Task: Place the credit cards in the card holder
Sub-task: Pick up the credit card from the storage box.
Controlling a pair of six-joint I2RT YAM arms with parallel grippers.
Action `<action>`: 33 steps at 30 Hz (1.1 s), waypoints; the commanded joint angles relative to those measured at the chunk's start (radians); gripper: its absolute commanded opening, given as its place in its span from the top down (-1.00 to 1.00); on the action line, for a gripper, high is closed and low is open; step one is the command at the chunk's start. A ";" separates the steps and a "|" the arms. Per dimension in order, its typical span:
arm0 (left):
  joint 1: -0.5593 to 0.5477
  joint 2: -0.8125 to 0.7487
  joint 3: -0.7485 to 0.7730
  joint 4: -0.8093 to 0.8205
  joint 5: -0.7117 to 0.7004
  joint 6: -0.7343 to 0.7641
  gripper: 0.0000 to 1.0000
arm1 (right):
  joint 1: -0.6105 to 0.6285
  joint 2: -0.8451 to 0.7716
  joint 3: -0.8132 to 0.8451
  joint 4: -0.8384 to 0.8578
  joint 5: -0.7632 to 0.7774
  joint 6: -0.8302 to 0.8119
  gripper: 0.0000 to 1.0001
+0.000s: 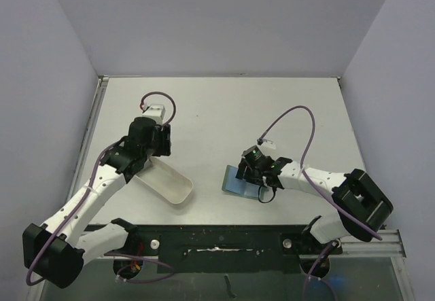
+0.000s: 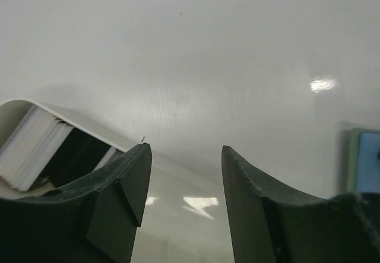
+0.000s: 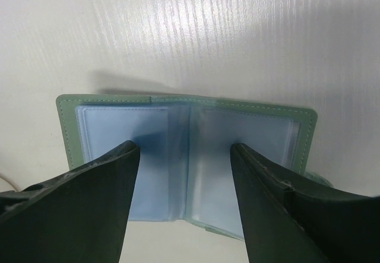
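Fingers of the right gripper stand wide apart over the sage-green folding card holder, which lies open, blue slots up. Beside the white oblong plastic tray of stacked thin cards, the left gripper gapes empty.

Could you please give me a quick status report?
Left gripper open, empty, by tray of cards. Right gripper open over holder, spread flat, slots look empty. Nothing between tray and holder.

Bright overhead light, glare on the table; foreground seems soft.
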 commanded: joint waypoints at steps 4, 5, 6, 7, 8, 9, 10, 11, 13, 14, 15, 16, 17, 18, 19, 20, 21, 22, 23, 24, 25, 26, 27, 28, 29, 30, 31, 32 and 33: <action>0.066 -0.059 0.037 -0.117 -0.178 0.360 -0.07 | 0.012 0.022 0.031 -0.047 0.031 -0.005 -0.28; 0.086 -0.064 0.032 -0.114 -0.140 0.382 -0.07 | 0.013 0.024 0.032 -0.049 0.028 -0.008 -0.28; 0.100 -0.067 0.023 -0.113 -0.112 0.411 -0.07 | 0.013 0.026 0.034 -0.053 0.027 -0.011 -0.28; 0.104 -0.064 0.013 -0.112 -0.093 0.446 -0.06 | 0.012 0.026 0.035 -0.056 0.026 -0.013 -0.28; 0.104 -0.059 -0.003 -0.112 -0.081 0.483 -0.06 | 0.013 0.026 0.036 -0.059 0.026 -0.014 -0.28; 0.104 -0.051 -0.017 -0.112 -0.078 0.516 -0.05 | 0.013 0.023 0.037 -0.060 0.025 -0.013 -0.28; 0.104 -0.045 -0.031 -0.107 -0.085 0.537 -0.06 | 0.013 0.020 0.037 -0.059 0.025 -0.014 -0.28; 0.104 -0.037 -0.051 -0.095 -0.095 0.556 -0.07 | 0.012 0.018 0.037 -0.059 0.024 -0.015 -0.28; 0.104 -0.019 -0.074 -0.072 -0.094 0.577 -0.11 | 0.012 0.012 0.041 -0.058 0.024 -0.016 -0.28; 0.104 -0.012 -0.083 -0.061 -0.101 0.584 -0.12 | 0.012 0.012 0.044 -0.059 0.024 -0.019 -0.28; 0.104 -0.007 -0.092 -0.051 -0.119 0.587 -0.13 | 0.013 0.011 0.047 -0.060 0.022 -0.021 -0.28; 0.104 -0.005 -0.106 -0.037 -0.140 0.591 -0.15 | 0.013 0.010 0.048 -0.060 0.021 -0.025 -0.28; 0.104 -0.005 -0.123 -0.019 -0.153 0.602 -0.16 | 0.013 0.009 0.049 -0.061 0.022 -0.028 -0.29; 0.101 -0.011 -0.142 -0.001 -0.163 0.615 -0.18 | 0.013 0.008 0.050 -0.060 0.023 -0.031 -0.29; 0.100 -0.019 -0.160 0.017 -0.171 0.624 -0.19 | 0.013 0.006 0.050 -0.059 0.022 -0.035 -0.29; 0.100 -0.022 -0.178 0.034 -0.186 0.632 -0.21 | 0.013 0.006 0.048 -0.056 0.021 -0.040 -0.29; 0.099 -0.025 -0.200 0.050 -0.201 0.642 -0.21 | 0.011 0.006 0.047 -0.052 0.018 -0.044 -0.29; 0.098 -0.027 -0.215 0.061 -0.210 0.652 -0.22 | 0.012 0.005 0.047 -0.050 0.016 -0.047 -0.29; 0.095 -0.027 -0.234 0.076 -0.214 0.662 -0.24 | 0.013 0.005 0.046 -0.048 0.014 -0.050 -0.30; 0.095 -0.027 -0.255 0.100 -0.212 0.672 -0.25 | 0.013 0.005 0.046 -0.042 0.011 -0.056 -0.30; 0.096 -0.021 -0.270 0.120 -0.211 0.679 -0.26 | 0.013 0.003 0.044 -0.036 0.008 -0.062 -0.30; 0.097 -0.011 -0.277 0.135 -0.211 0.686 -0.27 | 0.013 0.001 0.043 -0.031 0.005 -0.067 -0.30; 0.098 0.005 -0.279 0.139 -0.222 0.691 -0.29 | 0.013 -0.001 0.042 -0.028 0.002 -0.071 -0.31; 0.100 0.022 -0.280 0.144 -0.239 0.698 -0.29 | 0.013 -0.006 0.041 -0.025 0.003 -0.074 -0.31; 0.100 0.039 -0.281 0.148 -0.256 0.709 -0.29 | 0.012 -0.011 0.038 -0.021 0.005 -0.077 -0.31; 0.100 0.054 -0.278 0.154 -0.268 0.713 -0.30 | 0.010 -0.016 0.035 -0.018 0.004 -0.079 -0.31; 0.101 0.063 -0.279 0.163 -0.283 0.717 -0.30 | 0.009 -0.020 0.032 -0.014 0.005 -0.080 -0.31; 0.101 0.069 -0.281 0.174 -0.287 0.726 -0.30 | 0.007 -0.023 0.029 -0.011 0.002 -0.081 -0.31; 0.102 0.072 -0.286 0.190 -0.287 0.739 -0.30 | 0.006 -0.028 0.026 -0.007 0.001 -0.081 -0.31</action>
